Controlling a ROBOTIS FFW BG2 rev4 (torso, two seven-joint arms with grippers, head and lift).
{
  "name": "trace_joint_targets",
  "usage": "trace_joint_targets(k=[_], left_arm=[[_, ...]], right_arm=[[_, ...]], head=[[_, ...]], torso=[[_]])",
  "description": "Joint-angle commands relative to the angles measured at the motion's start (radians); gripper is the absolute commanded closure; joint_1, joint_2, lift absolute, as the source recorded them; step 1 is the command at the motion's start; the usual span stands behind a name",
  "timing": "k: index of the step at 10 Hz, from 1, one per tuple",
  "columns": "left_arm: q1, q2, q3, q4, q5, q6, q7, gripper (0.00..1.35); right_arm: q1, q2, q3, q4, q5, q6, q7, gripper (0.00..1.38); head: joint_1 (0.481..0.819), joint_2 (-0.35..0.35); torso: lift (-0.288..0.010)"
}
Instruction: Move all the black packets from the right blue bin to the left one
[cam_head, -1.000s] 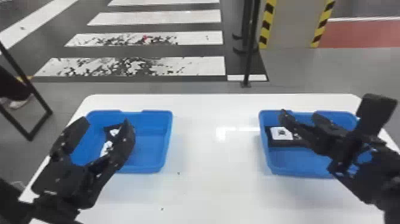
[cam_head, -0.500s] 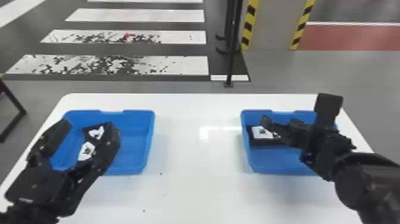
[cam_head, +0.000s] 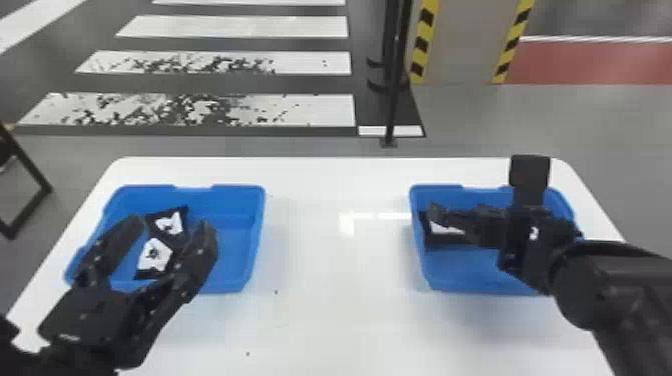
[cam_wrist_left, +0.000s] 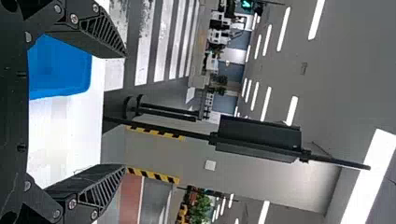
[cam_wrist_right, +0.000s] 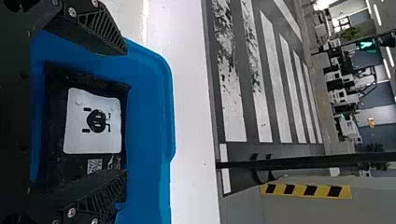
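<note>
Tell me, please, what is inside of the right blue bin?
One black packet with a white label shows inside the right blue bin. The right gripper and its arm hide part of the bin in the head view; whether more packets lie there, I cannot tell.

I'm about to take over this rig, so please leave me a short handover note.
Left gripper: open, at the left bin, holding nothing.
Right gripper: open, over the right bin, not closed on the black packet there.
Done: two black packets, and, lie in the left bin.
Left: that packet in the right bin; the arm may hide more.
</note>
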Motion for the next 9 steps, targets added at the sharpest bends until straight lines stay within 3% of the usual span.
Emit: trace_joint_targets(k=[1,9], left_arm=[[-0.002,0.000,-0.001,0.000,0.001,0.021,-0.003,0.21],[-0.010,0.000,0.009,0.005,-0.009,0.033,-0.012,0.21]], right_arm=[[-0.009,-0.003,0.000,-0.013,0.009,0.051,-0.007,0.13],[-0.075,-0.010,0.004,0.097,0.009,0.132,-0.023,0.14]], head=[[0.695,0.008],[0.695,-0.012]], torso=[[-0.140],[-0.140]])
